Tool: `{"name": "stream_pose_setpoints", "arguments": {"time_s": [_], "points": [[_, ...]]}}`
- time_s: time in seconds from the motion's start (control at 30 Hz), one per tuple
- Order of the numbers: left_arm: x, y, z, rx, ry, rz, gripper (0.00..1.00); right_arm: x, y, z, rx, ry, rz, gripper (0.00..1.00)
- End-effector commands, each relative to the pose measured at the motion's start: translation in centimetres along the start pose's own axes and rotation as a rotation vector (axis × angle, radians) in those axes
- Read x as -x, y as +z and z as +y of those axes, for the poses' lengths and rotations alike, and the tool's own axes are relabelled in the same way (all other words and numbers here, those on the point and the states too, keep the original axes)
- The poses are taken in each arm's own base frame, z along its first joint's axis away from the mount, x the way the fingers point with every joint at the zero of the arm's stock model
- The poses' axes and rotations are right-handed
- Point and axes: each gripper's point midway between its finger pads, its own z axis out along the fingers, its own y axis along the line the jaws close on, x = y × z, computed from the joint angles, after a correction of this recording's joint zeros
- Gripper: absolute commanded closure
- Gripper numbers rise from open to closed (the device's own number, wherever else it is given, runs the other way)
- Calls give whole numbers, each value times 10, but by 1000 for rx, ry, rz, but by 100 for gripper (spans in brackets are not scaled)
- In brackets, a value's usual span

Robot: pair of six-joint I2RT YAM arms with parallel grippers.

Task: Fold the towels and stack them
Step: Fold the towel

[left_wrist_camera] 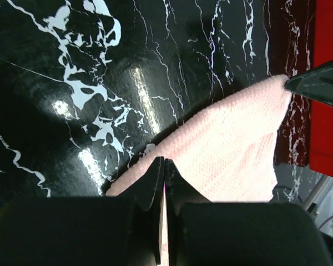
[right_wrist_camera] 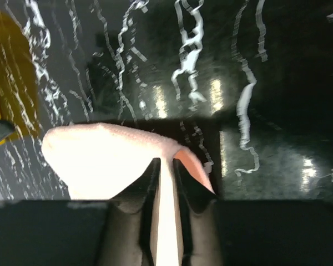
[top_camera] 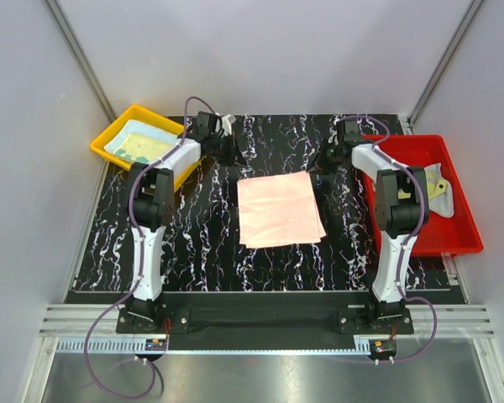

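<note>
L claw (left_wrist_camera: 164, 162) shut just beyond towel (top_camera: 280, 210) far-left corner; R claw (right_wrist_camera: 165, 163) pinching far-right corner; towel lies centre of table (top_camera: 185, 235); right corner held, I reckon, to fold far edge nearwards.

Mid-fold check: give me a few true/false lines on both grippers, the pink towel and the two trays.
1. The left gripper and right gripper both pinch the pink towel. False: only the right one does.
2. The pink towel lies in the red tray. False: it lies on the table, between the trays.
3. The yellow tray holds a patterned towel. True.
4. The red tray is empty. False: a pale towel lies in it.
</note>
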Motion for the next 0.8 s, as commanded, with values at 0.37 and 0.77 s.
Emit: {"name": "stream_pose_setpoints", "arguments": {"time_s": [0.37,0.77], "points": [[-80,-106,-15,310,4,-125,69,-4,-74,-26,-194,38,-54,66],[-216,-83,-15,297,-95,-14,58,-133,-106,-53,-187,135,48,63]]}}
